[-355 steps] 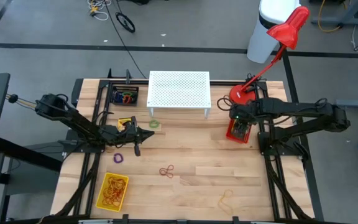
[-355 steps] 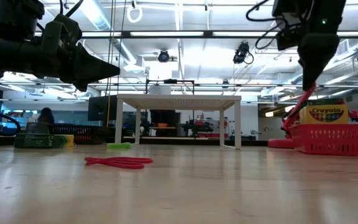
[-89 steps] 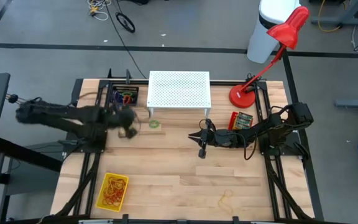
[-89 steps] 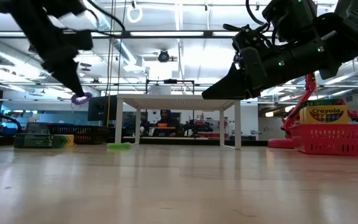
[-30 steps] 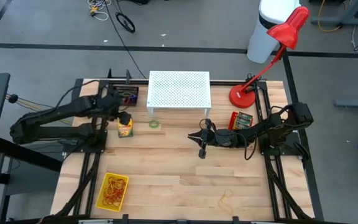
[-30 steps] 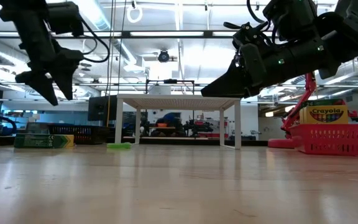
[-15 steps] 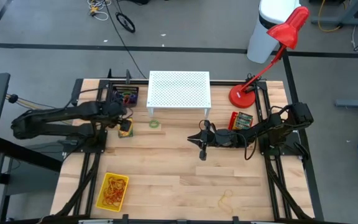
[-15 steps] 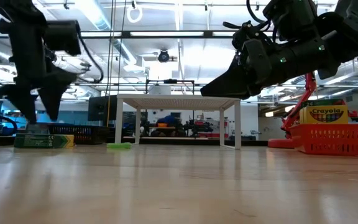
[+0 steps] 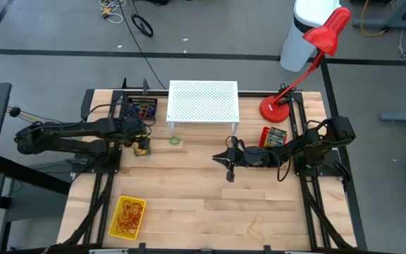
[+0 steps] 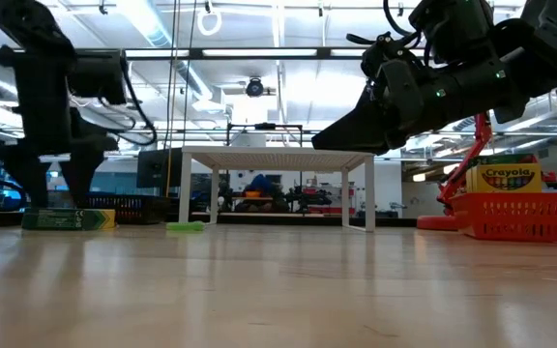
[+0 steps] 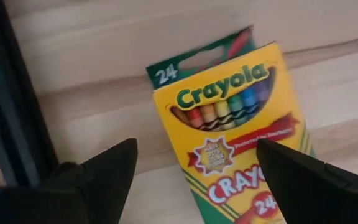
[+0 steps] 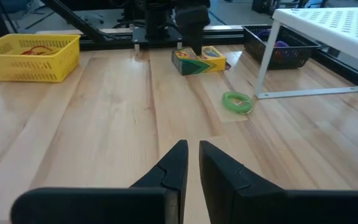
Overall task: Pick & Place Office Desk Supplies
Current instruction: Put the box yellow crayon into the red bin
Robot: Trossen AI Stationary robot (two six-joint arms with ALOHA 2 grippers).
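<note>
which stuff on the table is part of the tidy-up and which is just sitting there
Job: crayon box under the open left gripper; green loop; tan rubber band; right gripper waiting mid-table.
Just there: red lamp; white stand.

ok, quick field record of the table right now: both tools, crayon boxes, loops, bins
left tool: open, straddling the crayon box lying flat on the table, left side
right tool: shut, empty, hanging above mid table
second crayon box: in the red basket by the lamp base
green loop: on the table by the white stand's leg
yellow bin: front left, holds rubber bands
black bin: back left, holds coloured loops
</note>
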